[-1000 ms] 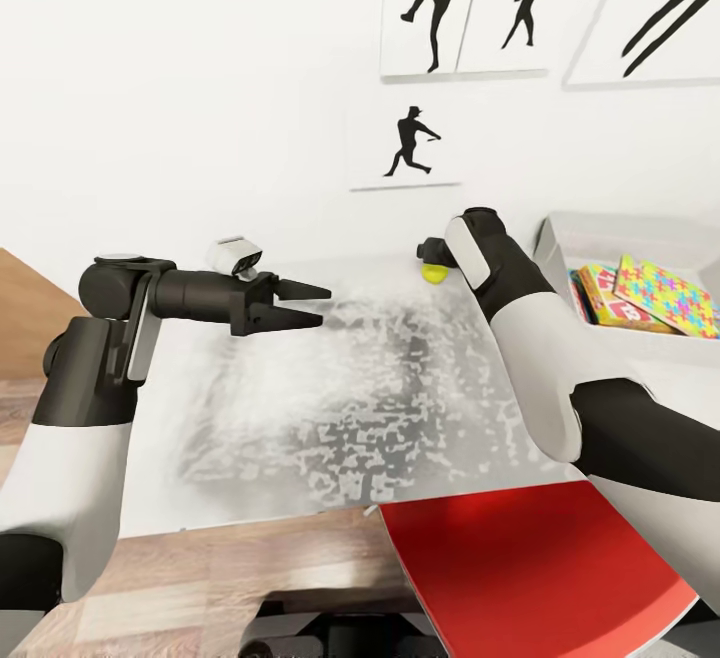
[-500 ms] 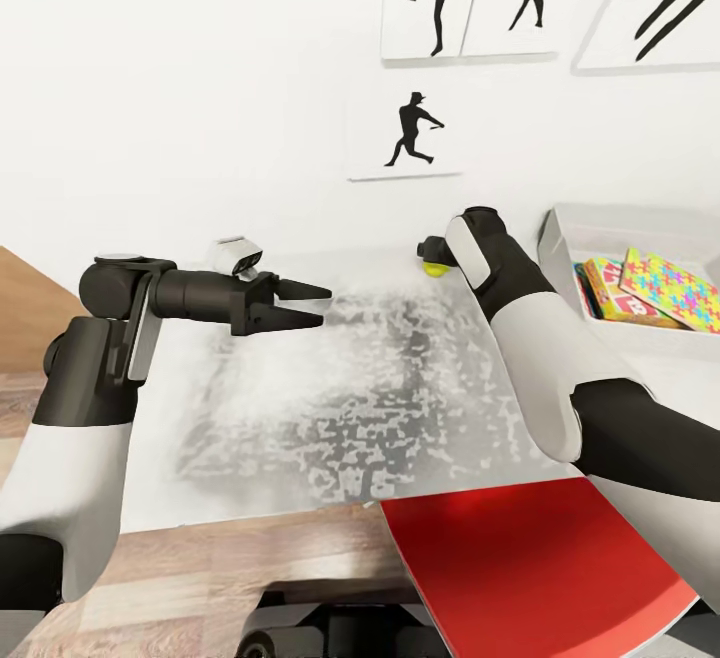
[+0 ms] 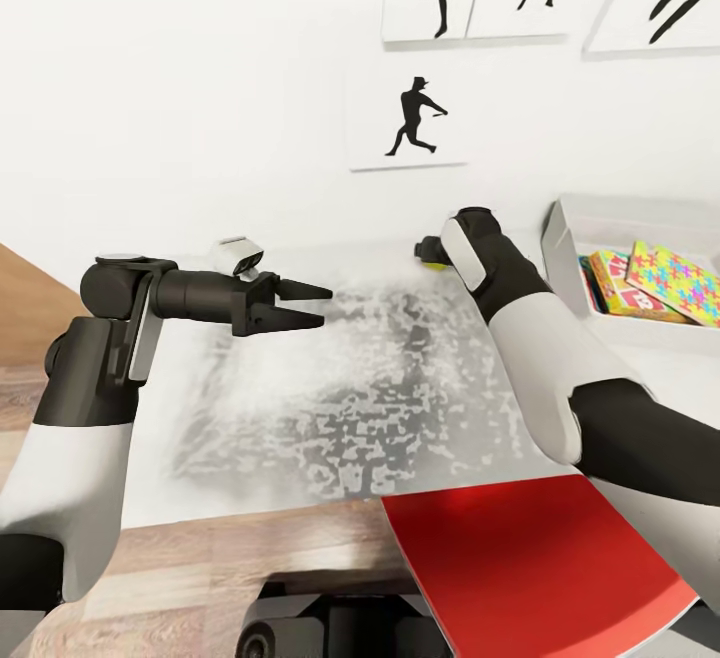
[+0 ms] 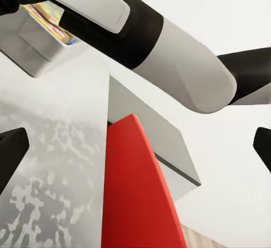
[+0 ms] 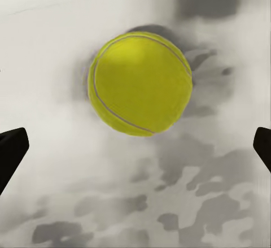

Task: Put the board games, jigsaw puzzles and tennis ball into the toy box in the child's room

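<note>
In the head view we saw the light mottled grey-white table (image 3: 330,408) across the middle of the frame, with the white wall and its black-silhouette baseball prints (image 3: 410,123) above. The small yellow-green tennis ball (image 3: 432,260) lay on the tabletop near the far edge, just right of centre, largely hidden behind the wrist of our right arm. Our right wrist view showed that ball (image 5: 140,83) lying bare on the table in the upper middle of the frame. Our black right gripper (image 5: 135,146) had its fingertips (image 5: 11,149) wide apart at the two side edges, holding nothing and clear of the ball.

Our black left gripper (image 3: 305,304) hung over the left half of the table, its two pointed fingers a little parted and empty. In our left wrist view its tips (image 4: 11,152) stood far apart at the frame edges.

The shallow pale grey toy box (image 3: 570,238) sat at the right edge of the head view. Inside it lay a flat square jigsaw puzzle of bright interlocking pieces (image 3: 675,283) overlapping a yellow-and-red printed game box (image 3: 612,288). A flat red panel (image 3: 530,563) filled the lower right.
</note>
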`<state>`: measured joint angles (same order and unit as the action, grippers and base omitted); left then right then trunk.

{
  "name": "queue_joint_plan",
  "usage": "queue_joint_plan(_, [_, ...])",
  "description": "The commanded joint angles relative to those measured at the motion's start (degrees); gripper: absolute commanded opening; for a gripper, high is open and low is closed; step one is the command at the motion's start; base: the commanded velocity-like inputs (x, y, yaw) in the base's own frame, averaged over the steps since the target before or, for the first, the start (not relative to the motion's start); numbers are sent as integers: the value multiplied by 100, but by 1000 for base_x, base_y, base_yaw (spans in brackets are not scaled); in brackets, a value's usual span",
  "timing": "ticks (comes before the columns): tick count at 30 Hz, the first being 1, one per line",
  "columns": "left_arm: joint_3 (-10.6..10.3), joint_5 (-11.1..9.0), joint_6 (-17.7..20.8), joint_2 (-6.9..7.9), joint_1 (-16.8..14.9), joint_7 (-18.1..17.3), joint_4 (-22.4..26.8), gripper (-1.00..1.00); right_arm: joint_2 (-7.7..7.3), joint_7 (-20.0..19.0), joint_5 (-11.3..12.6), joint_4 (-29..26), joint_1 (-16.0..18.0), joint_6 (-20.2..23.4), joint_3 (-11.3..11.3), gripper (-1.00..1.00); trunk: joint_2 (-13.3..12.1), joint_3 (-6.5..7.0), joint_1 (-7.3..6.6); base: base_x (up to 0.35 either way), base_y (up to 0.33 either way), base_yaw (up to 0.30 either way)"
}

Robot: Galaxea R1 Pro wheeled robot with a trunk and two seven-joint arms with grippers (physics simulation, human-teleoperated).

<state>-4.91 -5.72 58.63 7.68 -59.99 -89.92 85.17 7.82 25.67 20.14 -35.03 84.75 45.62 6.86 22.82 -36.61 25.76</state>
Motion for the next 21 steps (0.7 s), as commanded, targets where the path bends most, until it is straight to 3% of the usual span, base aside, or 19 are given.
queue_joint_plan(1, [-10,-17,61,6,-4,-8,0,100,-3,55,58,-3,3,12,61,100,10,-17,3,0,0,0])
queue_joint_plan(6, [-10,-17,61,5,-4,-8,0,100,4,59,60,-4,6,9,174,100,10,-64,3,0,0,0])
queue_joint_plan(21, [-10,-17,61,14,-4,-8,0,100,17,65,67,-236,13,65,201,100,10,-203,3,0,0,0])
